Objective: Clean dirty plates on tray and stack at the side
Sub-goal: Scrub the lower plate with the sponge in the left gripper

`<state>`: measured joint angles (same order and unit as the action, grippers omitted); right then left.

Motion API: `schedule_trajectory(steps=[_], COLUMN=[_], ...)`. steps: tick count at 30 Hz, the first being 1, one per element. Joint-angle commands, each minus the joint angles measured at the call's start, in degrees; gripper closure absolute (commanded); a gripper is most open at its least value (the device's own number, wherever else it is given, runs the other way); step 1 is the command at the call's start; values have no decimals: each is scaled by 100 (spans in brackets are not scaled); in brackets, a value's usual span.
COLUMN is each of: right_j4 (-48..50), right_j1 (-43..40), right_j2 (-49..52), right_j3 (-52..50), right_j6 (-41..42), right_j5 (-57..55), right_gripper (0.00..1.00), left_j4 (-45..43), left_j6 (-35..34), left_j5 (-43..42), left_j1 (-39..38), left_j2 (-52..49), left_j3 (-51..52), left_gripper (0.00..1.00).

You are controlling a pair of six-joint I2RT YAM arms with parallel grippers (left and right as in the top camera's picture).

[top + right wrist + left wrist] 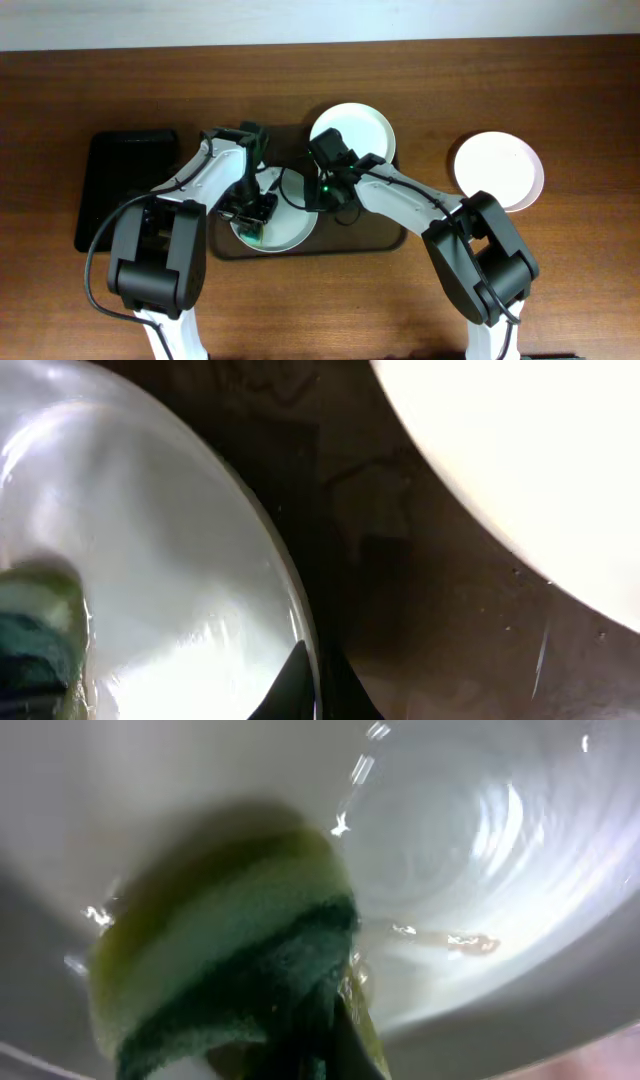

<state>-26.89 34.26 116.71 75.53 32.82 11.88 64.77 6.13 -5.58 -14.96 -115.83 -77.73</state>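
A pale blue-green plate (pixel 290 232) lies at the front left of the brown-grey tray (pixel 378 236). My left gripper (pixel 250 213) is shut on a yellow-green sponge (pixel 225 955) and presses it onto this plate's inside (pixel 480 830), next to a thin brown smear (pixel 468 942). My right gripper (pixel 322 192) is shut on the plate's right rim (pixel 290 590), one finger inside and one outside (pixel 320 685). A white plate (pixel 365 125) sits on the tray's back right and also shows in the right wrist view (pixel 520 460). Another white plate (pixel 498 170) lies on the table to the right of the tray.
A smaller black rectangular tray (pixel 125 190) lies on the wooden table (pixel 560 80) to the left of the brown-grey tray. Both arms reach over the brown-grey tray.
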Motion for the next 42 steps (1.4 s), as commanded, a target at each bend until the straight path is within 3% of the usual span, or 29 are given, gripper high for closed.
schedule_trajectory(steps=[1, 4, 7, 11, 13, 18, 20, 22, 25, 28, 31, 33, 36, 40, 42], right_j4=[13, 11, 11, 11, 11, -13, -13, -9, -9, -9, -11, -11, -13, -13, -13], right_j1=[-28, -28, -28, -26, -26, -26, -26, -28, -26, -26, -26, -28, -26, -26, -28], right_j2=[105, 105, 105, 105, 105, 105, 105, 105, 105, 105, 105, 105, 105, 105, 105], right_j3=[72, 72, 72, 72, 72, 72, 72, 72, 72, 72, 72, 72, 72, 72, 72], right_j6=[66, 66, 66, 63, 63, 63, 63, 63, 63, 63, 63, 63, 63, 63, 63], right_j5=[-94, -94, -94, -94, -92, -94, -94, -94, -94, -94, -94, -94, -92, -92, -92], right_gripper=[96, 96, 96, 96, 96, 96, 96, 96, 96, 96, 96, 96, 96, 96, 96], left_j4=[-1158, -1851, -1912, -1755, -1895, -1781, -1419, -1056, -459, -328, -761, -1110, -1580, -1349, -966], left_j6=[-1056, -1668, -1663, 767, 846, -1731, -2114, -2111, -1366, 219, 468, 186, -758, -1698, -1703], left_j5=[796, 1766, 1679, -1602, -1626, 1165, 1711, 1744, 1193, -892, -1460, -1333, -243, 1523, 1563], left_j1=[114, 109, 109, 76, 17, 258, 289, 293, 254, 249, 249, 249, 249, 249, 249], left_j2=[-160, -157, -157, -157, -157, -157, -157, -157, -157, -157, -157, -157, -157, -157, -157], left_j3=[-20, -22, -24, -208, -208, -208, -208, -208, -208, -208, -208, -208, -208, -208, -208], left_gripper=[100, 100, 100, 100, 100, 100, 100, 100, 100, 100, 100, 100, 100, 100, 100])
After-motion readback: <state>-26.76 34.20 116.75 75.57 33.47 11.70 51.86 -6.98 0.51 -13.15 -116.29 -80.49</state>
